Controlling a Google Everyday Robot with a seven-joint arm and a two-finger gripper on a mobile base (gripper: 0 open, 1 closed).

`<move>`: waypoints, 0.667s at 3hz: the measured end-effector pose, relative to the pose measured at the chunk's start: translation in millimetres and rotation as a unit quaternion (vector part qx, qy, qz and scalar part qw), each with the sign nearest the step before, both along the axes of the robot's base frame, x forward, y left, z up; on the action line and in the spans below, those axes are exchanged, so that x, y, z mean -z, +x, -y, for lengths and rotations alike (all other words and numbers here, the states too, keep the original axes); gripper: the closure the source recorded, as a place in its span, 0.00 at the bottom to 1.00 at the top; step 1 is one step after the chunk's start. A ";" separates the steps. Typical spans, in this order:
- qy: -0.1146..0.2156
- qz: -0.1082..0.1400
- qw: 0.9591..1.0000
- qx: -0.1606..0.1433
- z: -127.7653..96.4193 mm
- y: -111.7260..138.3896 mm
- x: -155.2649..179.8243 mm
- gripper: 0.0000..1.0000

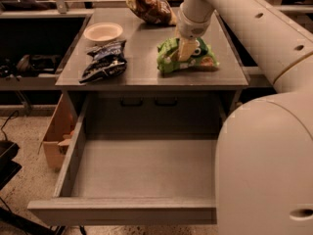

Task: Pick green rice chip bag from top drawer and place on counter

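Note:
The green rice chip bag [204, 58] lies on the right part of the counter [142, 58], crumpled in the middle. My gripper [186, 50] comes down from the upper right and is opening over the bag's middle, with one pale finger showing over it. The top drawer [146, 168] stands pulled out below the counter, with only its flat bottom showing.
A white bowl [103, 32] and a dark blue-black bag [104, 61] sit on the counter's left. A brown bag [149, 9] lies at the back edge. My arm [264, 146] fills the right foreground. A cardboard box [56, 136] stands left of the cabinet.

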State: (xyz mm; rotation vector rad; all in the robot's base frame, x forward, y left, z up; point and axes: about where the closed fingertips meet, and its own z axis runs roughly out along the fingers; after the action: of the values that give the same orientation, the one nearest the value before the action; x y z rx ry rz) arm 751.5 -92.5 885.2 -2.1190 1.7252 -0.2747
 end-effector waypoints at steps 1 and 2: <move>0.000 -0.002 1.000 0.000 -0.3 0.6 3.3 0.51; 0.000 -0.002 1.000 0.000 -0.3 0.7 3.3 0.28</move>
State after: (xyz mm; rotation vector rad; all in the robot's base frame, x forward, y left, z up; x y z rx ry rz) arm 752.2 -92.2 881.9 -2.1211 1.7286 -0.2704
